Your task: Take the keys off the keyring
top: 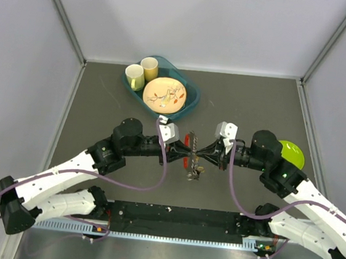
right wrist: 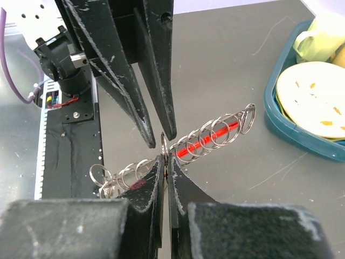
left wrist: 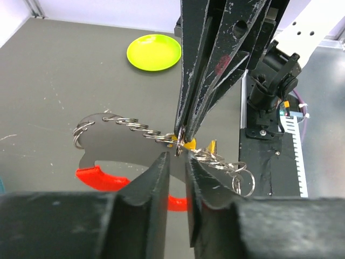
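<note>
Left gripper [left wrist: 177, 164]: fingers drawn near, slim gap at the tips, right up against the wire coil; cannot tell if it actually pinches a loop. Keyring [left wrist: 135, 127] hangs off the table at centre between the two claws, a flat grey curved plate with a metal wire coil along one edge and a red strip along the other. Keys [top: 194, 171] dangle in a small clump below the meeting point, one yellow head visible. Right gripper [right wrist: 165, 162]: clamped tight on one thin loop, tip to tip with the left. Handling guess: very light, held in shape by the stiff flat plate, each ring stiff and springy, bare metal slippery, easy to lose from a pinch. Best hold is probably one ring flat between the pads, or the red strip for bulk, while the other claw works a key round the coil. Table [top: 256, 101] is dark grey and matte, with light scuffs. Pale walls [top: 19, 58] on three sides. Teal tray [top: 193, 93] at back holds two cups [top: 134, 76] and a patterned plate [top: 164, 96]; lime-green plate [top: 294, 153] far right.
</note>
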You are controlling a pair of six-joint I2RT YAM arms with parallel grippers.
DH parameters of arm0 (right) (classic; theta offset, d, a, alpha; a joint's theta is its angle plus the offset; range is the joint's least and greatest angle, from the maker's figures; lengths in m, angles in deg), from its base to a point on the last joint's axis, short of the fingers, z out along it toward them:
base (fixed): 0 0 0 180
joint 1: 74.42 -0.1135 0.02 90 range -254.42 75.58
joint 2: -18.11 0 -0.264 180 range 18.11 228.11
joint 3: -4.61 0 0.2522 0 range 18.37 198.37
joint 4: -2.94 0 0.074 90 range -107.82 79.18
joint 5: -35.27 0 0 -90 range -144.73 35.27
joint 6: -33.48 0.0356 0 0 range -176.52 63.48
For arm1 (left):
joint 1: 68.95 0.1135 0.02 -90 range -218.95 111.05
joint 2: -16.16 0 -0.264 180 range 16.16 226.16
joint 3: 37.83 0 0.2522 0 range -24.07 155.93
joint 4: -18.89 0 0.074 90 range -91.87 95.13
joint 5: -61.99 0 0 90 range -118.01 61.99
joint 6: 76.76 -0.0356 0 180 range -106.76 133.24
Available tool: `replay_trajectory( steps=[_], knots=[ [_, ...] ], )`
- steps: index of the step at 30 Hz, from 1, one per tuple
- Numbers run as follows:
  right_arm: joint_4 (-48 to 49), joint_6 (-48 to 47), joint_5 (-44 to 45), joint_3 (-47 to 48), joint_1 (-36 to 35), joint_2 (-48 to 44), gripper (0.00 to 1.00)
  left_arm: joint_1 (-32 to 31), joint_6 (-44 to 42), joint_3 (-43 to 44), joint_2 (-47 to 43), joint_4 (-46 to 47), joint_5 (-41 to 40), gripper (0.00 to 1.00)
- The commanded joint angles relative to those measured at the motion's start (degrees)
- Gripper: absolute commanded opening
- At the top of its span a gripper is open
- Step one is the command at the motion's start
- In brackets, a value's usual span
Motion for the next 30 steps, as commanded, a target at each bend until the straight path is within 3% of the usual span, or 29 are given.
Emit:
replay_trajectory(
  steps=[1,17,30],
  knots=[
    [1.9,-0.7,1.4,2.9,-0.3,-0.5,0.00,0.1,-3.0,4.6,0.9,-3.6,-0.5,0.25],
    [0.7,-0.6,2.0,5.1,-0.3,1.9,0.00,0.1,-8.5,11.0,1.4,-14.5,-1.3,0.32],
    [-0.7,-0.9,0.1,6.3,-0.4,3.5,0.00,0.0,-12.6,19.7,8.9,-22.8,2.3,0.30]
  ],
)
